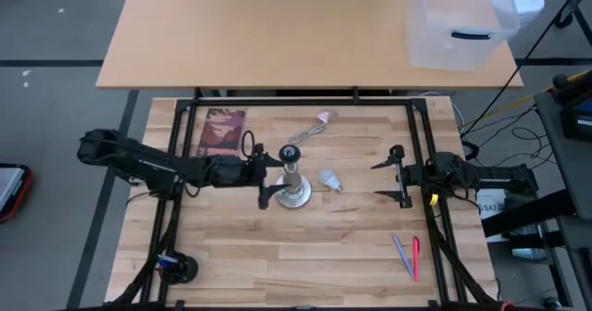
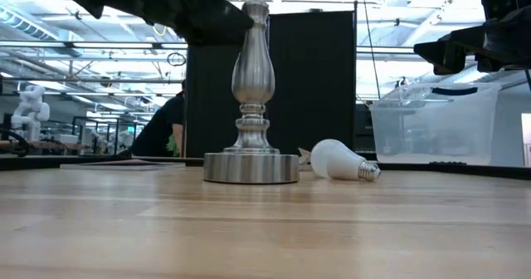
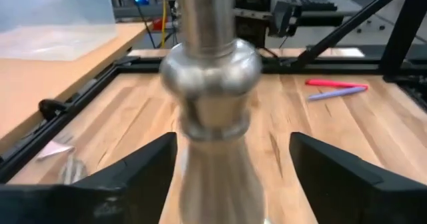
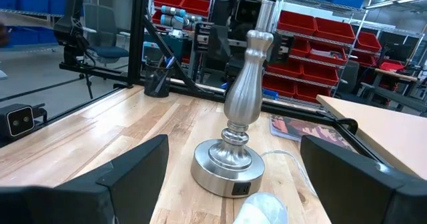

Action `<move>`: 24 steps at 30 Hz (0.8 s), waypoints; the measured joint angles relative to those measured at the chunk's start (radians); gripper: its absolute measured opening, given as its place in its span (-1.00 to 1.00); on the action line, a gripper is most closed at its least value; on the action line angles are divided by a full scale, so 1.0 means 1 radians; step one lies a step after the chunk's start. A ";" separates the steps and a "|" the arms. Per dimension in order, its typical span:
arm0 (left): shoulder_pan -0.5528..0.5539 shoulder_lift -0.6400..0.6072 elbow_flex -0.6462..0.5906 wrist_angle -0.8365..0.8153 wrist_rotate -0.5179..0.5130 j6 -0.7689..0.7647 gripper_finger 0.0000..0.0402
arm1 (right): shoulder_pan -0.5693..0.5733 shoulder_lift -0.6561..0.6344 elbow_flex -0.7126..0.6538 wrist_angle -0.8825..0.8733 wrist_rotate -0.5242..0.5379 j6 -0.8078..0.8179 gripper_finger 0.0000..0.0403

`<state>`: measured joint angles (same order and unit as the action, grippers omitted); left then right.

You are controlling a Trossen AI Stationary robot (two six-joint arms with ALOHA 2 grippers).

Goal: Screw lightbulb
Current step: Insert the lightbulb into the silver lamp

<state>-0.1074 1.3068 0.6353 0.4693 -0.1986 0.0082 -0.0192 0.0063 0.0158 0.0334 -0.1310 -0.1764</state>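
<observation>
- Your left gripper (image 3: 227, 177) is up at the lamp stand (image 1: 293, 183), its 2 fingers spread on either side of the silver post and not touching it in the left wrist view.
- Your right gripper (image 1: 394, 175) waits at the right side of the table (image 1: 231, 255), fingers spread wide, nothing between them, pointed toward the stand.
- The lightbulb (image 1: 330, 180) lies on its side on the wood just beside the stand's round base, on the right-arm side. In the low view its globe points toward the base and its screw end points away.
- The socket (image 1: 290, 152) at the top of the stand looks bare, so I judge the bulb is not yet picked up or threaded.
- Handling, as I judge it: the bulb should be light, smooth and frosted, so it may roll or slip. The shell could be brittle, so squeeze gently.
- Take hold across the widest part of the globe, leaving the pale threaded end free to enter the socket.
- The stand looks heavy-based and stiff, and it should stay put better if the left arm steadies the post while you twist.
- 2 pens (image 1: 408, 255) lie close together, nearer the front right corner.
</observation>
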 joint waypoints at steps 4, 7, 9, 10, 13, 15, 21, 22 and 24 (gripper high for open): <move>0.014 0.043 0.000 0.038 0.001 0.001 0.51 | 0.000 0.000 0.000 0.000 0.000 0.000 0.66; 0.027 0.083 -0.001 0.088 0.000 0.000 0.51 | 0.000 0.000 0.000 0.000 0.000 0.000 0.66; 0.030 0.113 0.000 0.152 0.000 -0.001 0.46 | 0.000 0.000 0.000 0.000 0.000 0.000 0.66; 0.031 0.130 0.000 0.180 0.000 -0.003 0.42 | 0.000 0.000 0.000 0.000 0.000 0.000 0.66; 0.031 0.174 -0.001 0.241 0.002 -0.002 0.24 | 0.000 0.000 0.000 0.000 0.000 0.000 0.66; 0.031 0.193 -0.001 0.272 0.010 0.000 0.08 | 0.000 0.000 0.000 0.000 0.000 0.000 0.66; 0.032 0.211 -0.001 0.311 0.026 -0.002 -0.22 | 0.000 0.000 0.000 0.000 0.000 0.000 0.66; 0.032 0.211 -0.001 0.311 0.026 -0.002 -0.22 | 0.000 0.000 0.000 0.000 0.000 0.000 0.66; 0.032 0.211 -0.001 0.311 0.026 -0.002 -0.22 | 0.000 0.000 0.000 0.000 0.000 0.000 0.66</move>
<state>-0.0753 1.5177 0.6346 0.7803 -0.1725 0.0067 -0.0189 0.0063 0.0154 0.0334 -0.1310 -0.1764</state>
